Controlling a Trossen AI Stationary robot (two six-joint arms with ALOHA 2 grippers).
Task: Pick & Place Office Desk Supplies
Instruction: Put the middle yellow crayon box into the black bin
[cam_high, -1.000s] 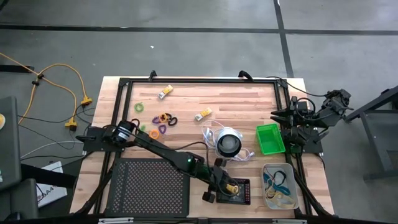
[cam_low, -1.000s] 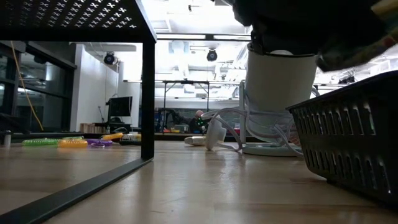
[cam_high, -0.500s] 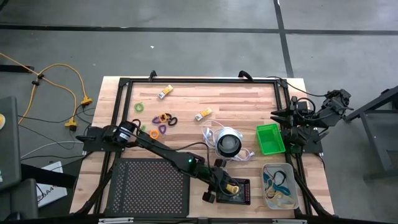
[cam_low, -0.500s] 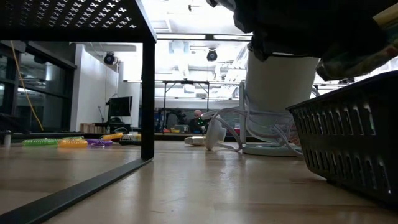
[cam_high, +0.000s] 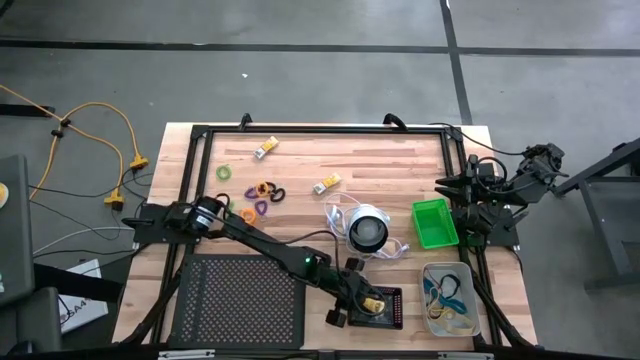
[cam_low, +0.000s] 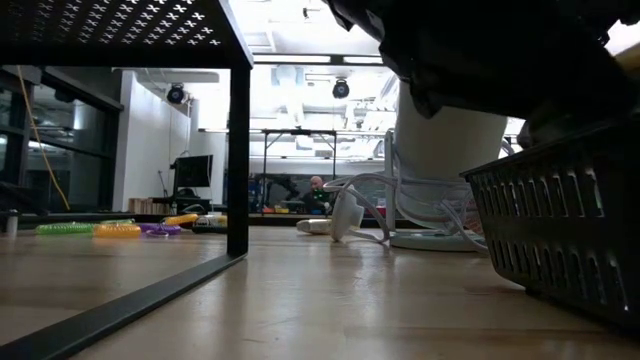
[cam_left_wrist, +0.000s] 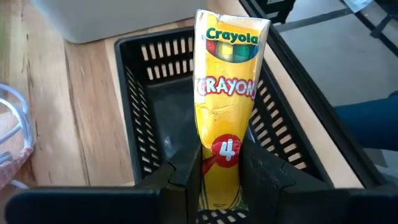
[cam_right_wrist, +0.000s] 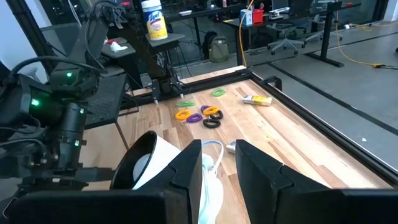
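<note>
We see the left gripper (cam_left_wrist: 221, 177) over the black tray (cam_left_wrist: 149, 124) at the table's near edge, jaws clenched on a yellow crayon pack (cam_left_wrist: 225, 99); the right gripper (cam_right_wrist: 217, 163) waits beside the green tray (cam_high: 434, 222), fingers parted, empty.

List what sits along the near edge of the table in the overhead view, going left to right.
Black perforated tray → small black basket, with the left gripper holding a crayon pack over it → clear tray of cords.
</note>
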